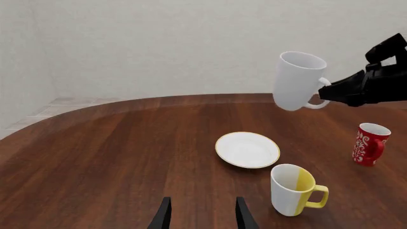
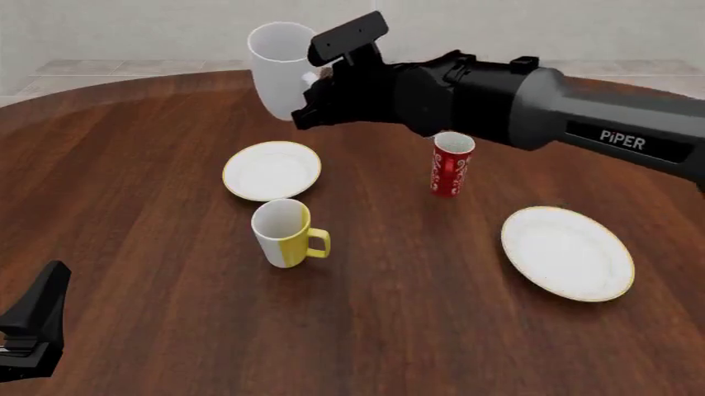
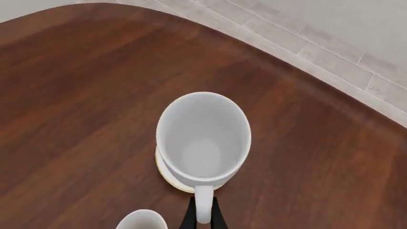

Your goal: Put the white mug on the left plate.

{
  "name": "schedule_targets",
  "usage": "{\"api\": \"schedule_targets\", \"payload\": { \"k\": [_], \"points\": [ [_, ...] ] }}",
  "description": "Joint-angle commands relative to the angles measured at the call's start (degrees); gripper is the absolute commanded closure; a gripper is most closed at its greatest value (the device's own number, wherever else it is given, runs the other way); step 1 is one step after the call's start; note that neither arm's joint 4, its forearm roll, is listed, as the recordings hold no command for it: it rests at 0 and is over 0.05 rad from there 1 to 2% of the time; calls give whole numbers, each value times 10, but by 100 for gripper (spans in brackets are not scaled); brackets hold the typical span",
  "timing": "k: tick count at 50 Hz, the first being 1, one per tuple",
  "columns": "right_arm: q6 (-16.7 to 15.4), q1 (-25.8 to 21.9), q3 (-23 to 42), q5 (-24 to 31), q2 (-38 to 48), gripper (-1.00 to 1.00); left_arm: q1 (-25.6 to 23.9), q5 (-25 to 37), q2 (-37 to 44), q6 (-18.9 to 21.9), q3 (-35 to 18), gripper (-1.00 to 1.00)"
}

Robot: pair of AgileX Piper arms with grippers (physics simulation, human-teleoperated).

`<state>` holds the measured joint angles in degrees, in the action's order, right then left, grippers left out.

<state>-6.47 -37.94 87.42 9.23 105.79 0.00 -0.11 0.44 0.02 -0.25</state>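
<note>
White mug (image 1: 298, 80), left wrist view: held in the air above the table (image 1: 114, 148), tilted slightly, its loop handle pinched by the black right gripper (image 1: 337, 91), which enters from the side. Below it on the wood lies the left plate (image 1: 247, 149), a small white disc with a thin yellowish rim, bare of any cup. Near the plate stands the white-and-yellow mug (image 1: 292, 189) with its yellow handle, and farther off the slim red patterned cup (image 1: 369, 143). The two fingertips of the left gripper (image 1: 202, 214) appear at the frame's edge, spread apart with nothing between them. Front view: the white mug (image 2: 277, 68) is suspended beyond the left plate (image 2: 272, 171), toward the table's far edge, clear of the surface; the right gripper (image 2: 314, 103) is clenched on its handle, and the dark arm bearing the word PiPER stretches in from the right. The white-and-yellow mug (image 2: 284, 233) stands just in front of the left plate, the red patterned cup (image 2: 451, 163) to the plate's right, and the larger white plate (image 2: 569, 252) well apart at right. The left gripper (image 2: 33, 326) rests low at the near left corner, away from every object. Right wrist view: looking down into the white mug (image 3: 203, 140), whose open mouth covers most of the left plate (image 3: 170, 180) beneath; only a yellowish crescent of rim shows. The right gripper (image 3: 203, 217) clasps the handle between its dark fingers, and the lip of the white-and-yellow mug (image 3: 142, 220) is visible beside them.
</note>
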Motion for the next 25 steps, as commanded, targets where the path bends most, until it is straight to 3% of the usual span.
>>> {"api": "schedule_targets", "payload": {
  "k": [1, 25],
  "points": [
    [8, 2, 21, 2, 20, 100, 0, 0, 0, 0, 0, -100],
    [11, 12, 64, 23, 70, 100, 0, 0, 0, 0, 0, -100]
  ]
}}
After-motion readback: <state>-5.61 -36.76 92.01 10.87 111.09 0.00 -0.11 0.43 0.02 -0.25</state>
